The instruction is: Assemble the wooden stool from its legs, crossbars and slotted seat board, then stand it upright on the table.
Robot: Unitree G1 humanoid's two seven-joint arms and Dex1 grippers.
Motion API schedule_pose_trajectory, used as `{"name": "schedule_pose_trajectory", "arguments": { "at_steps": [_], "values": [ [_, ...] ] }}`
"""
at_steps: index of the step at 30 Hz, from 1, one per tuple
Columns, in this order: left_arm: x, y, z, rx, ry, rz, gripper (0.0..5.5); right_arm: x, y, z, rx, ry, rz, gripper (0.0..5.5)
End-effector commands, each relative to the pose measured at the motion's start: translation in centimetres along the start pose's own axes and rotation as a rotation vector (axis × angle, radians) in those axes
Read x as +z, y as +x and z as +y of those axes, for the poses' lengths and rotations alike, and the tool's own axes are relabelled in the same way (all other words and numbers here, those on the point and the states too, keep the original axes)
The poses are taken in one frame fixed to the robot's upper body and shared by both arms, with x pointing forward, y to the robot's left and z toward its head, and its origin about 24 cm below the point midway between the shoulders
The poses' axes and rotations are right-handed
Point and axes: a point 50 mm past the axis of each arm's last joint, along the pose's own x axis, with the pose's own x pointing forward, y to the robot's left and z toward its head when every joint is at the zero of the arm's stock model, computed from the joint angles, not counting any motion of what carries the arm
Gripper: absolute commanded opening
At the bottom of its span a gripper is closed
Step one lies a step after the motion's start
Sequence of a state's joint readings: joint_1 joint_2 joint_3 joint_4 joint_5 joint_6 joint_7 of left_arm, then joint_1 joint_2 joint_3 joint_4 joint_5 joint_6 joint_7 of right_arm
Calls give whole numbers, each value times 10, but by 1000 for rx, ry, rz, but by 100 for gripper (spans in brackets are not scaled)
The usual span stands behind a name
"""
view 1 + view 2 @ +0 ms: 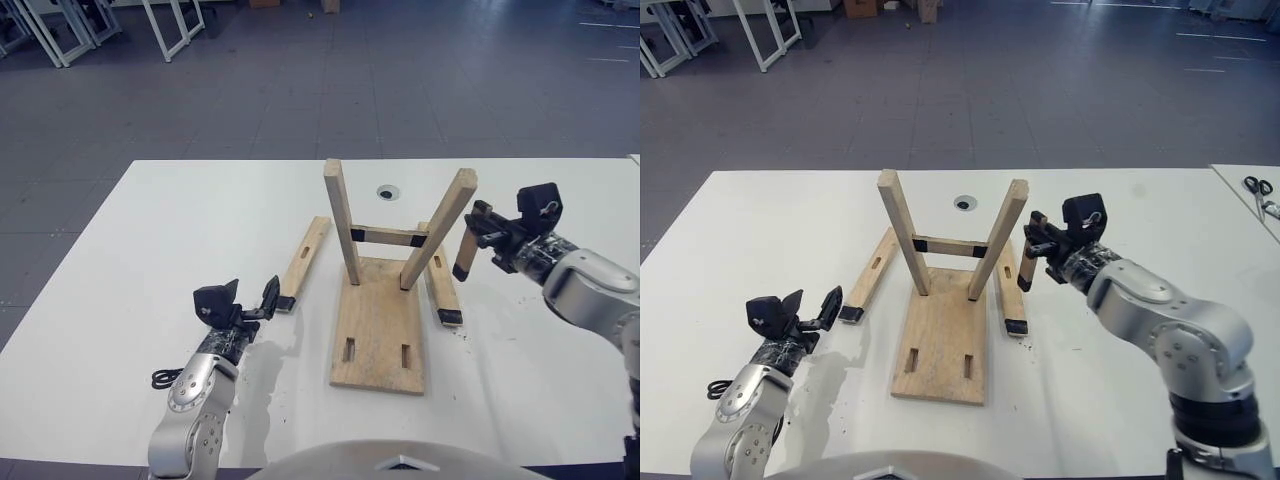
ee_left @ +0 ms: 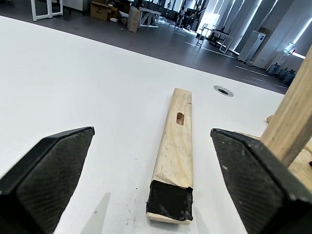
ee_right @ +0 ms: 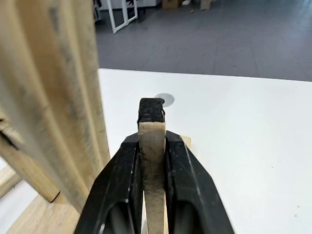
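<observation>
At two o'clock of the left jaws, which gape wide and hold nothing, a loose leg [image 1: 304, 250] lies flat on the tabletop [image 1: 150, 240]. Its taped end is nearest them and its long axis runs toward one o'clock, beside the seat board [image 1: 380, 330]. The right jaws, at three o'clock of the standing legs [image 1: 437, 230], are clamped on a short black-tipped bar [image 1: 466, 248].

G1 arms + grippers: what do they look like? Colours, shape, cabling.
The left arm and right arm have rounded silver-grey shells, with dark mottled wrap at the wrists. The left gripper and right gripper are black, each with two wedge-shaped jaws. The pads have a cross-hatched texture. A black block tops the right wrist. A black cable loop lies beside the left arm.
</observation>
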State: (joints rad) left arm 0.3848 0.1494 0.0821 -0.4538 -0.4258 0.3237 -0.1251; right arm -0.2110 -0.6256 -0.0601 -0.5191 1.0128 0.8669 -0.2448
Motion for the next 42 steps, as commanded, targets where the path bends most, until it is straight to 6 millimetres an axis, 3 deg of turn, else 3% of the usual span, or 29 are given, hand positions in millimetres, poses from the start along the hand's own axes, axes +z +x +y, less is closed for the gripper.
{"name": "schedule_pose_trajectory", "arguments": {
  "at_steps": [1,9,22,42],
  "values": [
    [-4,5,-2,25,7,19,442,-4,19,11,-87,38,-83,39],
    [-9,4,-6,33,9,33,442,-21,36,6,-251,-31,-163,39],
    [-8,6,-6,34,29,38,442,-57,44,8,-265,-38,-95,39],
    [-13,3,-8,38,31,49,442,-36,43,16,-252,-84,-152,39]
  ]
}}
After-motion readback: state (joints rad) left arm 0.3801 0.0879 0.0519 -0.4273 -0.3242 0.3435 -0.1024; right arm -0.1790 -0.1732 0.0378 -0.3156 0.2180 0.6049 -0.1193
